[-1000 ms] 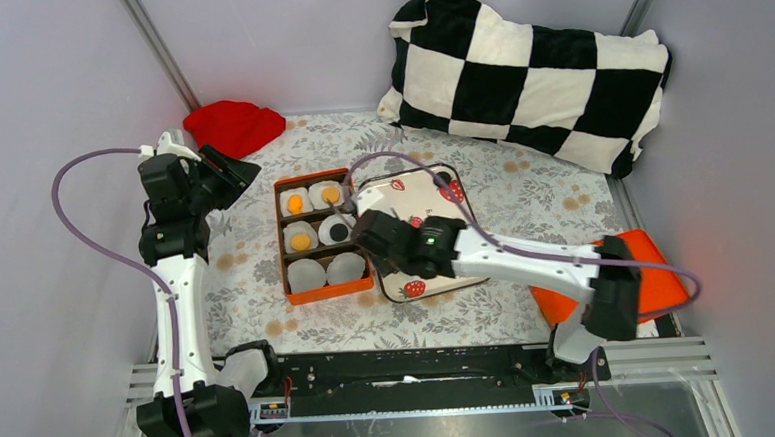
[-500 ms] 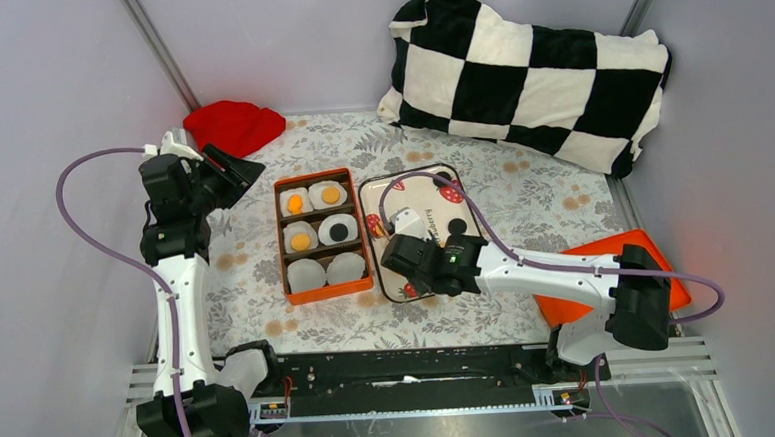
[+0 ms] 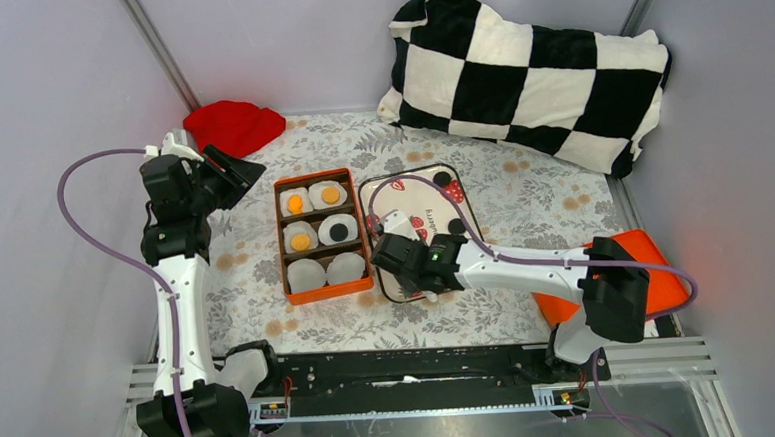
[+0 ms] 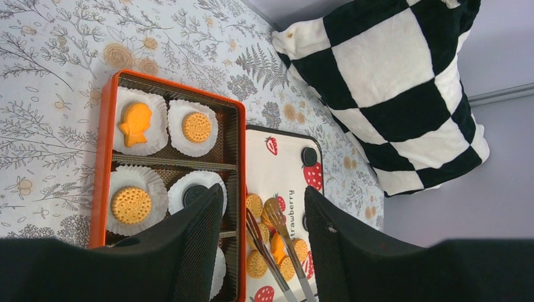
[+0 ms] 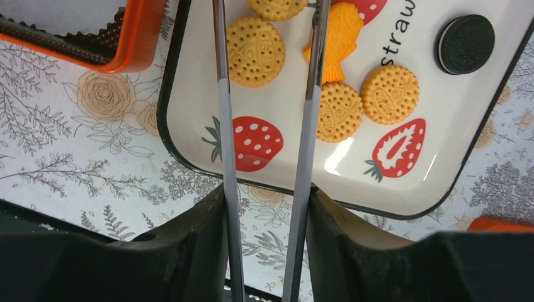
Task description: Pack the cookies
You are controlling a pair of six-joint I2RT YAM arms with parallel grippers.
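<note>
Golden round cookies (image 5: 255, 42) and an orange fish-shaped one (image 5: 340, 31) lie on the strawberry tray (image 5: 189, 165), with a black cookie (image 5: 466, 44) further right. My right gripper (image 5: 267, 192) is shut on metal tongs (image 5: 306, 126), whose two arms stand apart over the tray's cookies. The orange box (image 3: 325, 294) left of the tray (image 3: 402, 188) holds white paper cups, some with cookies (image 4: 131, 204) in them. My left gripper (image 4: 261, 195) hangs open and raised at the back left, holding nothing.
A black-and-white checkered pillow (image 3: 531, 66) lies at the back right. A red cloth (image 3: 233, 126) sits in the back left corner. An orange lid-like slab (image 3: 656, 264) lies by the right arm's base. Purple cables loop off both arms.
My right gripper with the tongs has pulled back from beside the box to the tray's near end. More of the tray and a black cookie on it came into view. The left arm has barely moved.
</note>
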